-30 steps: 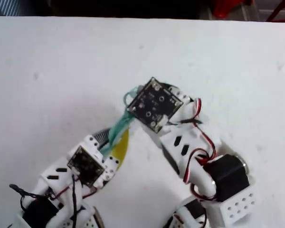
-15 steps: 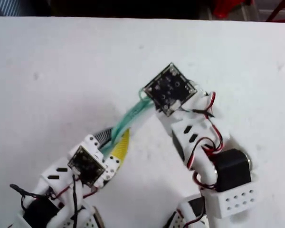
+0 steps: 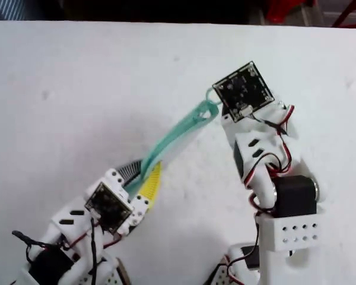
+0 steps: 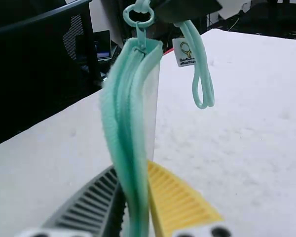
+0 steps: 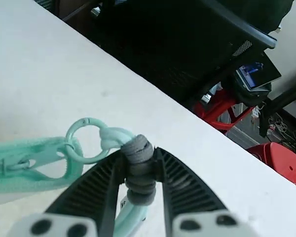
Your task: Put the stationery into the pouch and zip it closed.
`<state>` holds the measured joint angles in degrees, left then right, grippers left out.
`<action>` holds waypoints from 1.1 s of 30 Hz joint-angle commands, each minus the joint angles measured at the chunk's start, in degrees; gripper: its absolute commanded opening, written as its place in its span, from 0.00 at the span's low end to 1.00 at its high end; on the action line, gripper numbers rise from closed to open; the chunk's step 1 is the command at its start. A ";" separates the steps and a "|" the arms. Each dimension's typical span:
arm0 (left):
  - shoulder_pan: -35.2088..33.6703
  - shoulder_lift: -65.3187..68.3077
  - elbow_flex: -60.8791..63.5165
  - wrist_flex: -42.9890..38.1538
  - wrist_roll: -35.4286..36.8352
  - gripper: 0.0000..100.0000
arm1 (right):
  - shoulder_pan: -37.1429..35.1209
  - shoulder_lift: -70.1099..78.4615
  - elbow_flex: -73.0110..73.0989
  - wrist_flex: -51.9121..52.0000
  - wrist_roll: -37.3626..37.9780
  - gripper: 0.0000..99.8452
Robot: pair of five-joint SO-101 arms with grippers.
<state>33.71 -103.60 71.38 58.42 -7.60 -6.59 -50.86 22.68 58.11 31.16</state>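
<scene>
The right gripper (image 5: 138, 160) has its two black jaws closed tightly on a grey knotted cord (image 5: 138, 170). This cord is joined to one teal ring (image 5: 85, 140) at the far right end of the pouch (image 3: 175, 136). The left gripper (image 4: 133, 170), with one grey jaw and one yellow jaw, is closed on the near left end of the same pouch, and the teal cloth is pressed between them.

The pouch is teal and narrow. It is held on its edge and stretched in a line from the left gripper (image 3: 143, 178), near and left, to the right gripper (image 3: 219, 107), farther and to the right. Its two zipper edges lie together along its length. Beside the ring hang one teal loop strap (image 4: 200, 74) and one small white tag (image 4: 185, 52).

The table (image 3: 77, 77) is white, with a slightly rough surface. Behind its far edge the room is dark: one black chair (image 5: 187, 39), one small lit screen (image 5: 256, 74) and some red objects (image 5: 281, 163).

In count: two arms, two grippers, one pouch, one ring, one strap, one tag.
</scene>
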 commanded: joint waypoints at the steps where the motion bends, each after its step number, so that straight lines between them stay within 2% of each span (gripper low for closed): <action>1: -0.66 1.01 -0.44 0.88 -0.09 0.02 | 3.56 0.92 -0.79 -4.18 -0.26 0.02; 7: -0.66 1.01 -0.53 1.05 -0.09 0.02 | 8.13 10.07 -1.23 -11.03 -0.26 0.02; 13: -0.66 1.01 -0.53 1.14 -0.18 0.02 | 11.82 16.84 -6.68 -11.30 -0.70 0.02; 29: -0.75 1.01 -0.53 1.23 -0.44 0.02 | 9.89 16.92 -7.12 -9.36 -0.70 0.03; 31: -0.75 1.01 -0.53 1.14 -0.44 0.02 | 8.31 16.31 -7.47 -5.93 -0.35 0.11; 33: -0.75 1.01 -0.44 1.05 -0.44 0.02 | 7.43 14.46 -7.65 -0.92 -0.35 0.27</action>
<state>33.54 -103.34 71.38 58.33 -7.52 -0.35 -34.07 18.29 53.54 31.16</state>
